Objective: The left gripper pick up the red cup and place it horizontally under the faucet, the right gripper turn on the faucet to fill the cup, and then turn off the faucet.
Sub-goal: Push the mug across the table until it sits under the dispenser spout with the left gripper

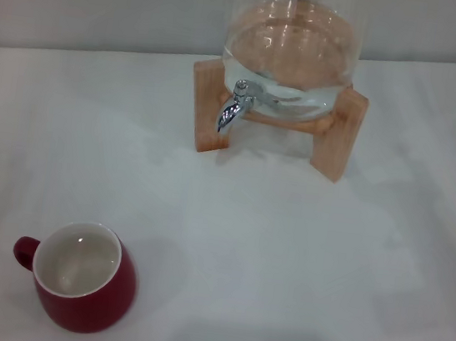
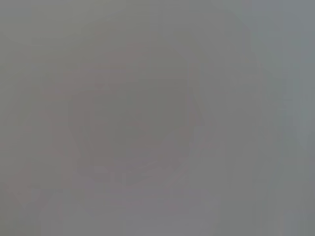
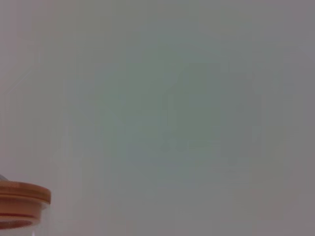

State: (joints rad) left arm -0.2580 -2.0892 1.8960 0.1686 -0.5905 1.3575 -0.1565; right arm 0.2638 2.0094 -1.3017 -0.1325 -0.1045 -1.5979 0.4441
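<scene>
The cup point(image 1: 83, 278) stands upright near the table's point(image 1: 300, 264) front left, well apart from the faucet point(image 1: 235, 107), unfilled. Neither gripper is visible; jaw state cannot be determined.

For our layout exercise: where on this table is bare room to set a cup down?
Bare table lies between the red cup and the wooden stand, including under the faucet. Crowded only at the stand.
</scene>
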